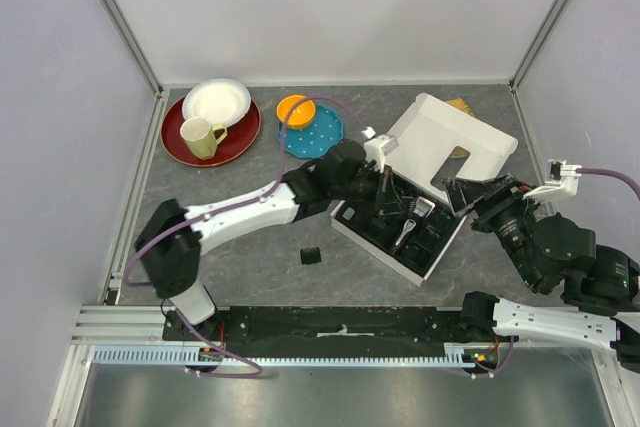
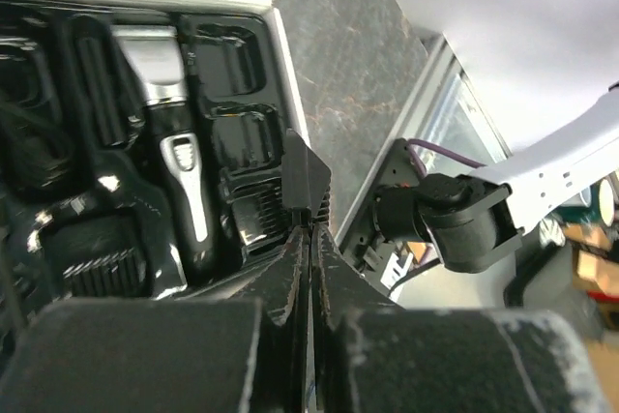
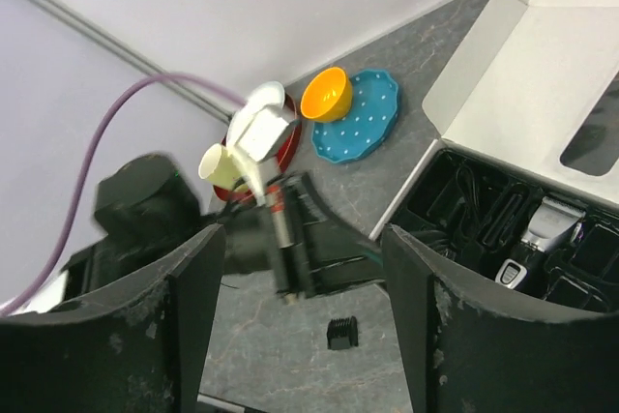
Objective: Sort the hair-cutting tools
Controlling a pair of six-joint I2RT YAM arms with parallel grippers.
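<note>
The black-and-silver clipper (image 1: pixel 408 229) lies in the black moulded tray (image 1: pixel 372 232) of the white box, also in the left wrist view (image 2: pixel 179 171) and the right wrist view (image 3: pixel 549 218). Black comb attachments (image 2: pixel 102 258) sit in tray pockets beside it. One small comb attachment (image 1: pixel 311 255) lies loose on the table left of the box (image 3: pixel 341 333). My left gripper (image 1: pixel 385 192) hovers over the tray's near edge, shut (image 2: pixel 309 229) on a small black ribbed comb piece (image 2: pixel 306 173). My right gripper (image 1: pixel 462 195) is open and empty (image 3: pixel 305 239) at the box's right side. A thin black cord (image 3: pixel 471 192) lies in the tray.
The box's open white lid (image 1: pixel 450 142) stands behind the tray. At the back left are a red plate (image 1: pixel 240 142) with a white bowl (image 1: pixel 217 102) and a yellow mug (image 1: pixel 200 137), and a blue plate (image 1: pixel 320 132) with an orange bowl (image 1: pixel 293 107).
</note>
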